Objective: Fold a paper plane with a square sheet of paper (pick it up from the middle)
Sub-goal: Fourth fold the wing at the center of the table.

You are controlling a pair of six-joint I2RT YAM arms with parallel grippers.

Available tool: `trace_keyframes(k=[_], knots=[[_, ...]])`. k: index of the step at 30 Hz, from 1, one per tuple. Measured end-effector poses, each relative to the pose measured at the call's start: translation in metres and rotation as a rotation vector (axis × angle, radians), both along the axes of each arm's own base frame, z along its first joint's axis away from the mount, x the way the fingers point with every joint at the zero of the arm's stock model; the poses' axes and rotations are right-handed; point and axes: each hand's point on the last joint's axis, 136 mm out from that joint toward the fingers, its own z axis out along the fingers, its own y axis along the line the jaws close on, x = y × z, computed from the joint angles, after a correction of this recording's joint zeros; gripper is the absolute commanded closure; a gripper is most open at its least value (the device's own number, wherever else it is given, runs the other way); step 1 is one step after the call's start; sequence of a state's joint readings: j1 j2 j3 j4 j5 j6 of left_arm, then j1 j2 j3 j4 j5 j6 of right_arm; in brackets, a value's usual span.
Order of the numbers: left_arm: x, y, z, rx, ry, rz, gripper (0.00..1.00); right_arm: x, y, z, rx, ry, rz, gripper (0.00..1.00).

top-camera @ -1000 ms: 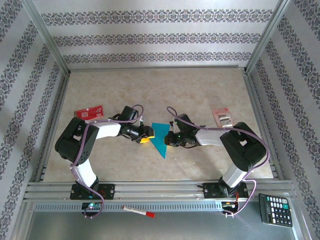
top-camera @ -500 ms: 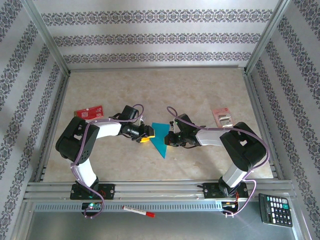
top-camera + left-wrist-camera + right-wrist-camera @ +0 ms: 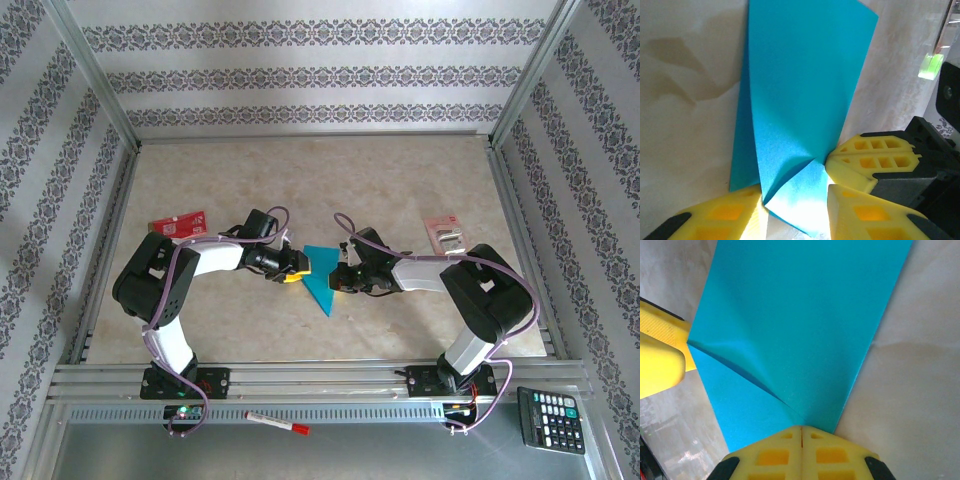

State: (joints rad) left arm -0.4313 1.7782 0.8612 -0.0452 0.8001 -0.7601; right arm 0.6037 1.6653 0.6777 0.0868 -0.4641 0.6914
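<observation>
Paper (image 3: 322,275) unmoved on tabletop (image 3: 300,180) | my left fingers (image 3: 715,217) narrowed, astride its flap | right fingers (image 3: 770,455) pinch its corner

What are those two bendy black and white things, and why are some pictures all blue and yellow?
They are two robot arms bolted to a table. One picture looks down from above. The other two come from small cameras on the wrists, so the yellow fingers and blue paper look huge there. The left gripper has its fingers apart around a corner of the paper. The right gripper is pinched shut on its other side. A red card and a pink packet lie farther off on the table. A calculator and a marker sit on the metal ledge in front.
</observation>
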Motion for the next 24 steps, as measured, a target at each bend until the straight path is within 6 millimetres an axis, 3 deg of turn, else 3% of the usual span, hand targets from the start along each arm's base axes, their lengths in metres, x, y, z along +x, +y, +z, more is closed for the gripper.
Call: trace_keyframes(k=[8,13,18,24], knots=[[0.008,0.000,-0.006,0.022,-0.018,0.001,0.99,0.000,-0.003,0.001,-0.033,-0.017,0.048,0.88],[0.006,0.006,0.003,0.039,-0.027,0.048,1.00,-0.001,-0.001,0.023,-0.098,-0.114,0.107,0.76],[0.005,0.011,0.026,0.023,-0.044,0.107,1.00,-0.014,0.030,0.063,-0.141,-0.321,0.201,0.64],[0.000,0.015,0.032,0.016,0.016,0.183,1.00,-0.030,0.049,0.062,-0.268,-0.444,0.222,0.54]])
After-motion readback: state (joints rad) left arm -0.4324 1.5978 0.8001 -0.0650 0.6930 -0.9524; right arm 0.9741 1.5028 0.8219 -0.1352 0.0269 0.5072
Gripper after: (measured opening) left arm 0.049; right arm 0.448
